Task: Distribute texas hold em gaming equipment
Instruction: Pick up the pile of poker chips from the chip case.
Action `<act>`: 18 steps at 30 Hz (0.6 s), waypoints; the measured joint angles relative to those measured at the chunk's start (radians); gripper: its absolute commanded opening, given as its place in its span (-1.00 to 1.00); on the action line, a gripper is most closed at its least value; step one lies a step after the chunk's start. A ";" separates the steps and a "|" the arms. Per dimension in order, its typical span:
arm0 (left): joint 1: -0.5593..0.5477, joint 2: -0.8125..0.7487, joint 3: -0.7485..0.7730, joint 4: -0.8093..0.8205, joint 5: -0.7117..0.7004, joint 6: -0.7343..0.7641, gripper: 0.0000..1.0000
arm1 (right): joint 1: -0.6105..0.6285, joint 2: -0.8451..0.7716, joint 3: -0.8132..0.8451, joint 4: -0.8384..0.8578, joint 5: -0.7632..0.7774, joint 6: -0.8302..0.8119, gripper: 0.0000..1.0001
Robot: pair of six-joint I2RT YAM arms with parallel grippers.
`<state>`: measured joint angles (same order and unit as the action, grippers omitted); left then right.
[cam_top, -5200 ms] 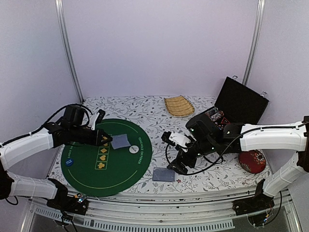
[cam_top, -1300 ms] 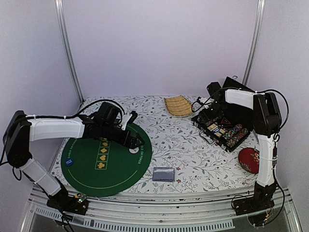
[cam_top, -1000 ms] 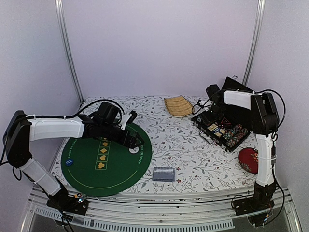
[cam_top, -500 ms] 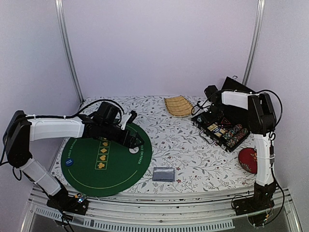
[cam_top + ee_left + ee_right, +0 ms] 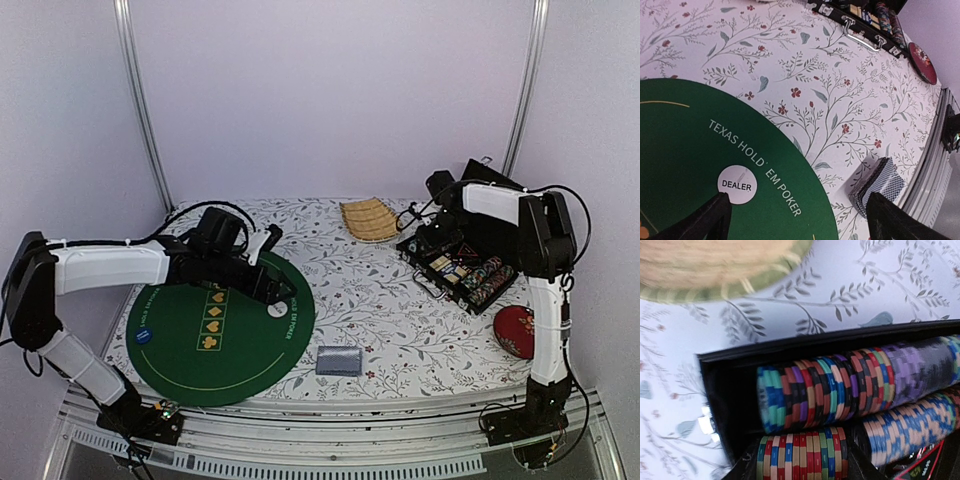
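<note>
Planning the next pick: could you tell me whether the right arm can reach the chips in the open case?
Very likely yes: the case stands open and the right fingers flank a chip row.

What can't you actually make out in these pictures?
Right gripper: right wrist view, fingertips cut off by the bottom edge; any grip on the chips unclear.
Card deck: left wrist view, backs up, faces hidden underneath.
Case: top view, contents partly hidden by the right gripper.
Woven tray: right wrist view, blurred, cut by the top edge.
</note>
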<state>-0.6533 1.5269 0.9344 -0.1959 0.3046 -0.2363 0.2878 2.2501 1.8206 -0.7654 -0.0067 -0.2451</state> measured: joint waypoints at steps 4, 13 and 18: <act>0.000 -0.074 0.000 0.005 -0.026 0.041 0.83 | 0.000 -0.082 0.000 -0.005 -0.056 0.048 -0.96; -0.113 -0.278 -0.019 0.099 -0.171 0.331 0.97 | 0.047 -0.351 -0.059 0.015 -0.366 0.209 -0.96; -0.211 -0.252 -0.015 0.122 -0.205 0.512 0.97 | 0.231 -0.391 -0.177 0.088 -0.586 0.336 -0.96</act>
<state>-0.8642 1.2747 0.9195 -0.0742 0.0998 0.2752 0.5186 1.8591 1.6440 -0.6777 -0.5926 0.0906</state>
